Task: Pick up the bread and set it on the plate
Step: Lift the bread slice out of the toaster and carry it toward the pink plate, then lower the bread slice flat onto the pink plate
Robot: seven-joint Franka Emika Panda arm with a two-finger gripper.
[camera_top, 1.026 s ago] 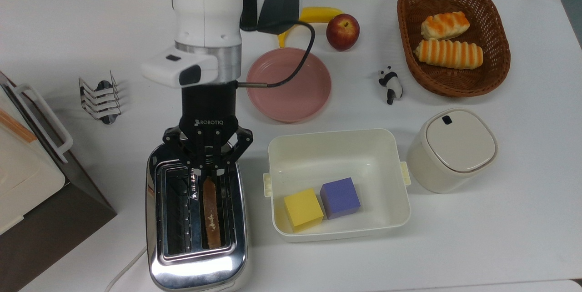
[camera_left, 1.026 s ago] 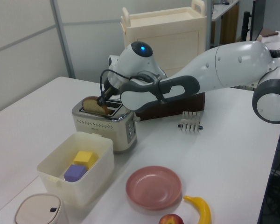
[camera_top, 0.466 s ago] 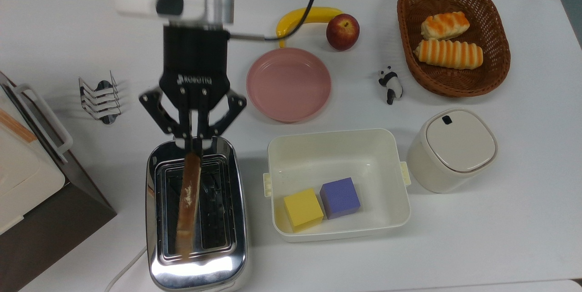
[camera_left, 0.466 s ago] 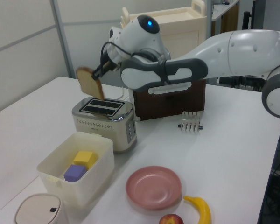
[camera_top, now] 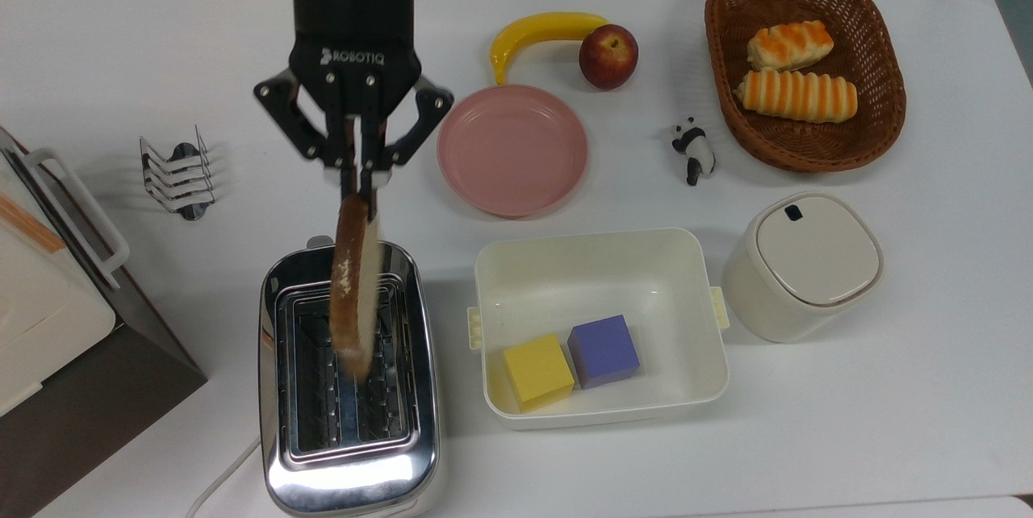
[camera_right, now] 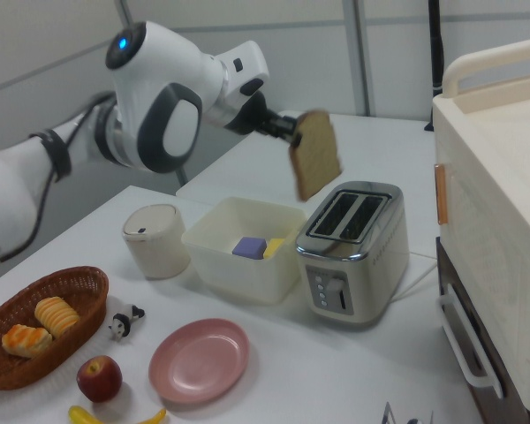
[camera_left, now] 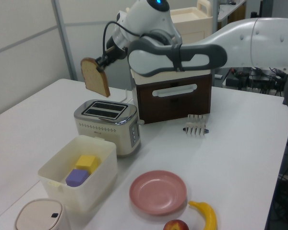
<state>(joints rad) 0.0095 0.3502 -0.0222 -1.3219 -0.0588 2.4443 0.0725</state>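
Observation:
The bread [camera_top: 355,284] [camera_left: 97,77] [camera_right: 316,155], a brown slice with a darker crust, hangs in the air well above the chrome toaster [camera_top: 349,389] [camera_left: 107,125] [camera_right: 355,252]. My gripper [camera_top: 357,176] [camera_left: 103,62] [camera_right: 288,129] is shut on the slice's upper edge. The slice tilts a little and is edge-on in the top view. The round pink plate [camera_top: 512,149] [camera_left: 158,192] [camera_right: 200,360] lies bare on the white table, to the gripper's right in the top view.
A cream tub [camera_top: 599,324] with a yellow and a purple block stands beside the toaster. A banana [camera_top: 537,32], an apple [camera_top: 608,56], a panda figure [camera_top: 693,149], a basket of striped rolls [camera_top: 803,62], a lidded canister [camera_top: 803,264], a metal rack [camera_top: 179,175] and a cabinet [camera_top: 48,308] ring the table.
The arm has lifted the bread out of the toaster slot and carried it higher, drawing back toward the top view's upper edge. The slice now hangs clear of the toaster.

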